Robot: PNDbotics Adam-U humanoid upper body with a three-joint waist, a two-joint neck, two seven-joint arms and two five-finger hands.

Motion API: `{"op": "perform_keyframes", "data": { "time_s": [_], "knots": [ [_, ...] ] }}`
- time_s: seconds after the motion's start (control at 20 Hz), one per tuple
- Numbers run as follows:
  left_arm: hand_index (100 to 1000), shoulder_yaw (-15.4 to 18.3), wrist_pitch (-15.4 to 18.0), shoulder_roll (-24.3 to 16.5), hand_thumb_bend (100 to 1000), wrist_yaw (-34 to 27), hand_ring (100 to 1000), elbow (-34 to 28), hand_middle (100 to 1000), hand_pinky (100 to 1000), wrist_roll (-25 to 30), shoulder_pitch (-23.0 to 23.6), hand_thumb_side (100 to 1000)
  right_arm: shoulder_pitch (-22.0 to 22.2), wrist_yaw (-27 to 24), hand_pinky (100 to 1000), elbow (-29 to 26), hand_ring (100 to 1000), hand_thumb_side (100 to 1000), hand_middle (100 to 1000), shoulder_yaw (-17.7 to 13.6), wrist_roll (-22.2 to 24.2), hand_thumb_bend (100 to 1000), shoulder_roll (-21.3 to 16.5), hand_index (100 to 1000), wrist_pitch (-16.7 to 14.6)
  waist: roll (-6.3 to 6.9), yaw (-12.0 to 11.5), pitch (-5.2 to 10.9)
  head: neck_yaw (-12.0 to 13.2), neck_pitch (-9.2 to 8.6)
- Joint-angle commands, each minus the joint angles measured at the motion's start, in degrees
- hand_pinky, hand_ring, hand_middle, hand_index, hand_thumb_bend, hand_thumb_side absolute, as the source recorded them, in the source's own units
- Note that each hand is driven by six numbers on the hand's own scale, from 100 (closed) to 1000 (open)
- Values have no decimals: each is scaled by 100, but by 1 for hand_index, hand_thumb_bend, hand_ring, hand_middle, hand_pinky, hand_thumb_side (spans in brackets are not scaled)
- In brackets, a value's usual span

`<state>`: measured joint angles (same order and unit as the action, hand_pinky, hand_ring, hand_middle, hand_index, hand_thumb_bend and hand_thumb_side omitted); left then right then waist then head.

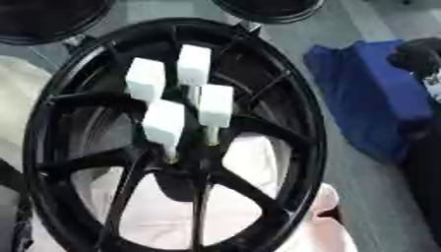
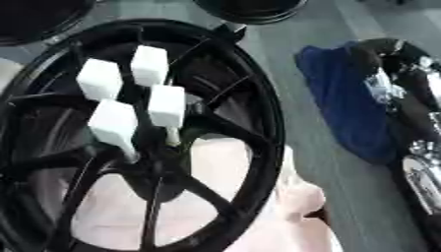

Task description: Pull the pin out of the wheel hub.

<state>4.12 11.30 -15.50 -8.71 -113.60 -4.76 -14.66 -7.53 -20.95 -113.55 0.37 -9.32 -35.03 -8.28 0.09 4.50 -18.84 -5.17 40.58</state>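
Leaning across the scene, a black wheel [image 1: 293, 98] carried four white-capped pins [image 1: 214, 105] clustered around its hub [image 1: 185, 162], with none yet drawn out. The robot's right hand [image 2: 405, 88] showed at three o'clock in the right eye view, above a blue cloth [image 2: 340, 98] and well apart from the pins; whether its fingers were spread or curled could not be told. The left hand was out of sight. Judging by this, the reach had not begun: the next move called for bringing a hand to one white cap and pinching it.
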Motion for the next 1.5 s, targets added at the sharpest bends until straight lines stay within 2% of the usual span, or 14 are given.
{"op": "perform_keyframes", "data": {
  "time_s": [0.05, 0.25, 0.4, 0.55, 0.75, 0.95, 1.1, 1.2, 1.3, 1.5],
  "knots": [
    [770, 19, 71, -186, 286, 31, 717, -99, 694, 899, 1, -66, 691, -53, -42, 808, -104, 698, 446, 648, -32, -5, 362, -72, 614, 19, 2, -19, 63, 3, -113],
    [769, 13, 117, -264, 285, 60, 716, -99, 691, 898, -2, -76, 688, -96, -63, 808, -104, 697, 446, 647, -14, -5, 365, -33, 613, 47, 10, -37, 43, 6, -137],
    [767, 14, 200, -482, 287, 100, 707, -99, 672, 896, -7, -86, 671, -91, -67, 808, -104, 697, 446, 647, -11, -9, 365, -24, 613, 63, 27, -36, 43, -15, -127],
    [774, 30, 416, -1269, 277, 280, 706, -99, 672, 893, 13, -130, 654, -24, -45, 808, -104, 696, 446, 646, -23, -30, 365, -47, 612, 70, 59, -67, 76, -104, -102],
    [806, -85, 515, -2694, 256, 846, 724, -99, 693, 888, 356, -73, 697, 80, 8, 807, -104, 694, 448, 644, -22, -48, 364, -92, 612, 85, 109, -82, 122, -201, -89],
    [833, -256, 420, -4107, 266, 1500, 773, -99, 741, 887, 1151, 158, 721, 172, 77, 807, -104, 693, 451, 643, -20, -60, 363, -149, 611, 87, 141, -67, 136, -248, -90],
    [857, -405, 325, -4881, 302, 1982, 822, -99, 788, 890, 2314, 249, 701, 216, 119, 807, -104, 693, 452, 643, -11, -70, 363, -185, 611, 101, 167, -61, 141, -261, -93],
    [877, -473, 324, -5206, 312, 2222, 851, -99, 816, 901, 3279, 150, 707, 233, 138, 807, -104, 692, 452, 642, -1, -70, 362, -209, 611, 112, 186, -58, 148, -253, -94],
    [882, -542, 354, -5394, 329, 2308, 859, -99, 824, 901, 4000, -41, 728, 237, 149, 807, -104, 692, 452, 642, 15, -61, 363, -229, 610, 124, 202, -45, 154, -242, -106],
    [878, -662, 443, -5597, 319, 2075, 852, -99, 816, 897, 4752, -527, 719, 247, 165, 807, -104, 691, 454, 642, 43, -34, 362, -253, 610, 148, 217, -6, 161, -218, -127]
  ]
}}
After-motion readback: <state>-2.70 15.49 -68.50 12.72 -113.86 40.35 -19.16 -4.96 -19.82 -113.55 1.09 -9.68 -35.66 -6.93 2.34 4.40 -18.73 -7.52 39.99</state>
